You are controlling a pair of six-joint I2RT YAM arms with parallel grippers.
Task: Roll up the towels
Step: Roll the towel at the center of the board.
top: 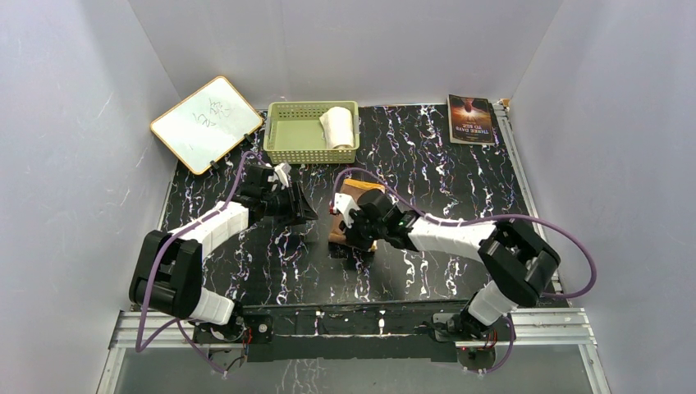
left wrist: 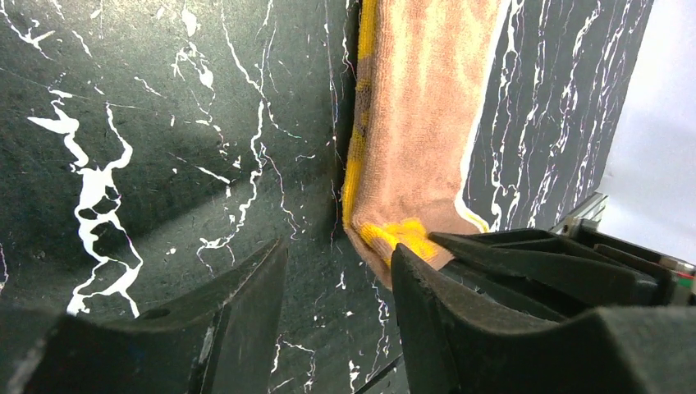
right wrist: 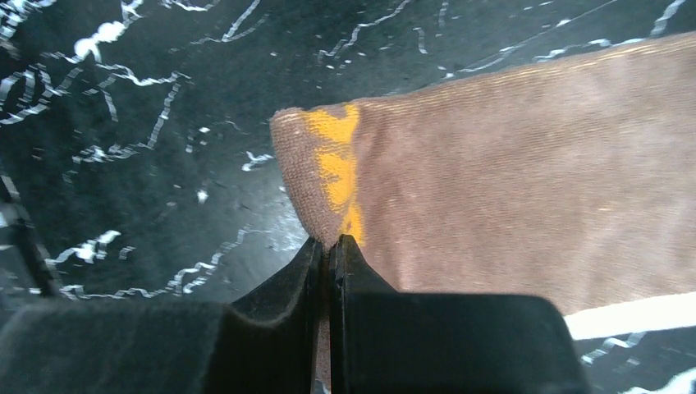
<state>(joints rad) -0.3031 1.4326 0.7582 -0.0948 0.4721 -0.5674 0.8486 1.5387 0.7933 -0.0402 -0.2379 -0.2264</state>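
A brown towel (top: 361, 190) with a yellow-orange underside lies folded in the middle of the black marbled table. My right gripper (right wrist: 330, 242) is shut on that towel's (right wrist: 525, 164) near corner, where the yellow side curls up. Just left of the same towel (left wrist: 423, 107) my left gripper (left wrist: 338, 250) stands open over bare table, its right finger close beside the pinched corner. In the top view bare table shows between the left gripper (top: 305, 215) and the towel's left edge. A rolled white towel (top: 337, 127) lies in the basket.
The pale green perforated basket (top: 295, 131) stands at the back centre. A whiteboard (top: 207, 123) leans at the back left, and a book (top: 470, 119) lies at the back right. Grey walls close in three sides of the table.
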